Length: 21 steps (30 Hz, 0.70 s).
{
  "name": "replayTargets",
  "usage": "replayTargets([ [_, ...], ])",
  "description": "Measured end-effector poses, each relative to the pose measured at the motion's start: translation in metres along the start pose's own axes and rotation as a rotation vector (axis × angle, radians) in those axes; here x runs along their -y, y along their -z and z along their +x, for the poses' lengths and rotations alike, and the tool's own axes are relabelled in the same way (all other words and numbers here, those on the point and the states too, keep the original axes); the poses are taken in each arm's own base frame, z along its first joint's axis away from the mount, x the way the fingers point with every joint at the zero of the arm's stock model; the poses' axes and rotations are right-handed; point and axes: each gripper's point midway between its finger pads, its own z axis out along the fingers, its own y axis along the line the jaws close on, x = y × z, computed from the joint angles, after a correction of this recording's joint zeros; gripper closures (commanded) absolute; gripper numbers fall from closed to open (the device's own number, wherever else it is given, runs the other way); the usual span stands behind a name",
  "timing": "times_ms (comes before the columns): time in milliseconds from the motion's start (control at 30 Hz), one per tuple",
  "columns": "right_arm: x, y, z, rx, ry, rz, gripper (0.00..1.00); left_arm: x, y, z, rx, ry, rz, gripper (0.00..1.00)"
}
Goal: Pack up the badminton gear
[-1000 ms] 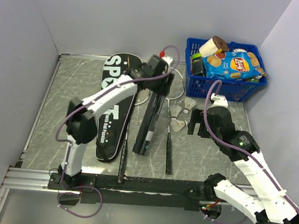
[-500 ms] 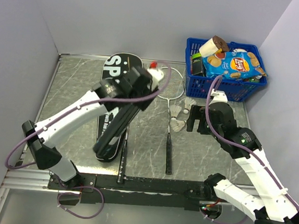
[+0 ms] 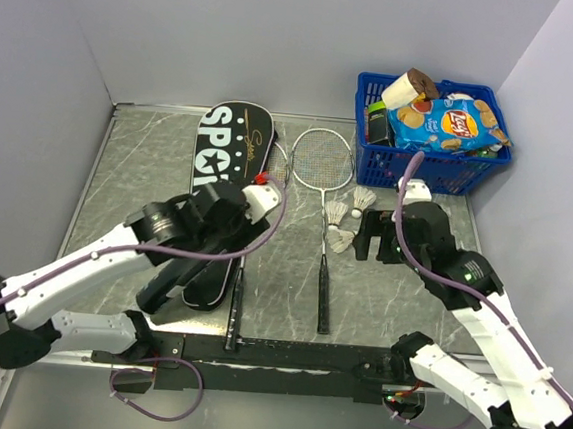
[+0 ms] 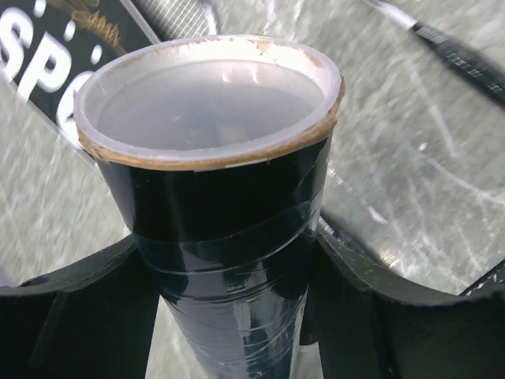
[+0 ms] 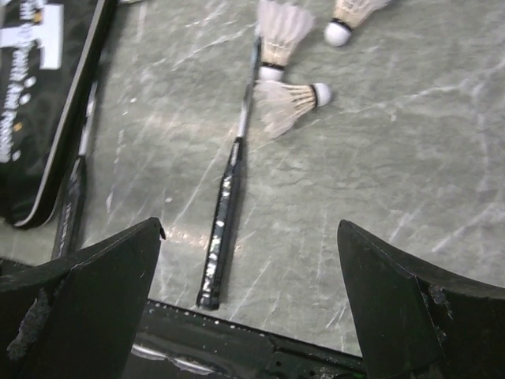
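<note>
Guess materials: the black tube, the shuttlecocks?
Tube: probably cardboard, since the rim is frayed and tan with a white lining. The outside is a glossy black wrap, reflective, with visible seams. Shuttlecocks: white feather-like skirts, matte and slightly translucent, on rounded white bases. Whether the bases are cork or foam, I cannot tell.

"SPO…" wht on black cover (image 3: 225, 141); "Lay's" on blue chip bag (image 3: 445, 124).

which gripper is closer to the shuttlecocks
Right. The right gripper hovers just beside the shuttlecocks; the left gripper is farther off by the cover, shut on the tube.
</note>
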Motion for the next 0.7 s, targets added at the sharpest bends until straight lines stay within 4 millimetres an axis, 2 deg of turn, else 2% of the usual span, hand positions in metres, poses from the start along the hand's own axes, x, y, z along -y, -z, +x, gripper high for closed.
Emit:
replayTargets([
  [100,-0.01,0.01,0.003,0.012,0.012,-0.085,0.0,0.012,-0.001,0.004,0.057,-0.018,0.058,0.54],
  [200,-0.028,0.025,0.001,0.04,0.036,-0.21,0.04,0.034,-0.004,0.011,0.099,-0.057,0.156,0.53],
  [367,-0.054,0.044,0.004,0.041,0.077,-0.393,0.08,0.053,-0.001,0.006,0.155,-0.068,0.258,0.52],
  [533,-0.078,0.05,0.01,-0.016,0.094,-0.533,0.16,0.073,0.003,0.001,0.233,-0.056,0.353,0.5],
  [700,-0.102,0.055,0.007,-0.039,0.087,-0.666,0.2,0.093,0.008,-0.004,0.299,-0.027,0.446,0.5],
])
